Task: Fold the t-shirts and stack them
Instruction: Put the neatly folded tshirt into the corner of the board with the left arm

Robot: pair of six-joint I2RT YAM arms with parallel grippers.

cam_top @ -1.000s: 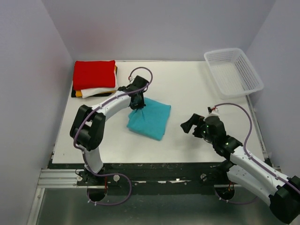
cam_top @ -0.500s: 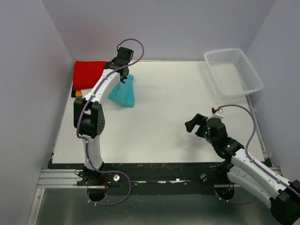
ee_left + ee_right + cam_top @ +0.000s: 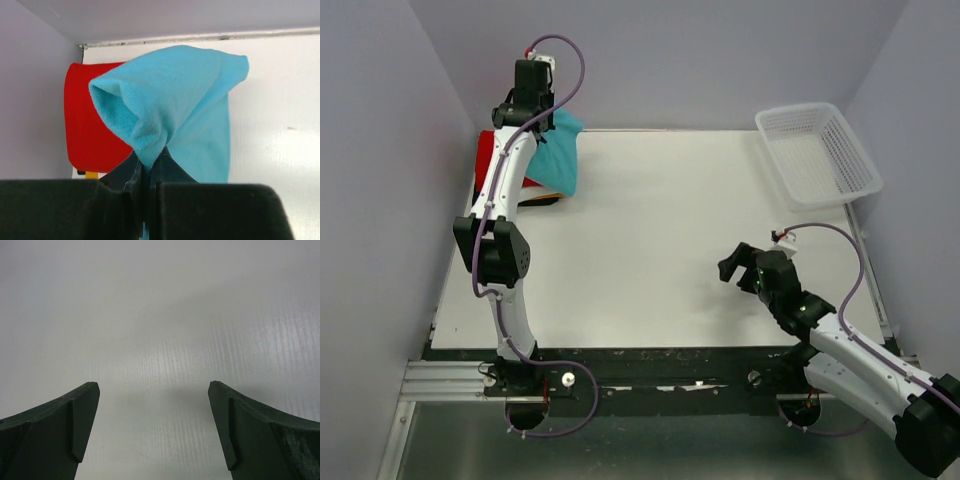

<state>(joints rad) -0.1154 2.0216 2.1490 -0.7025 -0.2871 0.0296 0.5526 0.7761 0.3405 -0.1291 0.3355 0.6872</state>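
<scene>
**Turquoise shirt hangs bunched from my left gripper at the far-left corner**

The turquoise-blue t-shirt [image 3: 560, 162] is gathered into a soft, hooded bundle. Its folds pinch together at one point and the loose cloth drapes away from there. It is lifted off the table [image 3: 670, 220] at the far-left corner. From above it overlaps the right edge of the folded red t-shirt [image 3: 484, 160], which lies on top of the stack. In my left wrist view a sliver of the yellow-orange t-shirt [image 3: 91, 174] peeks out below the red one. I cannot tell whether the hanging cloth touches the stack.

The pinch sits right in my left gripper [image 3: 147, 172], the shirt spreading out beyond my fingertips. My left fingers are pressed together on that gathered fold, with only the cloth between them.

My right gripper [image 3: 732, 265] is well apart from the shirt, low over the near-right part of the table. Its fingers [image 3: 80, 415] are spread wide and hold nothing, with bare table between them. The white mesh basket [image 3: 820, 150] stands at the far-right corner.
</scene>
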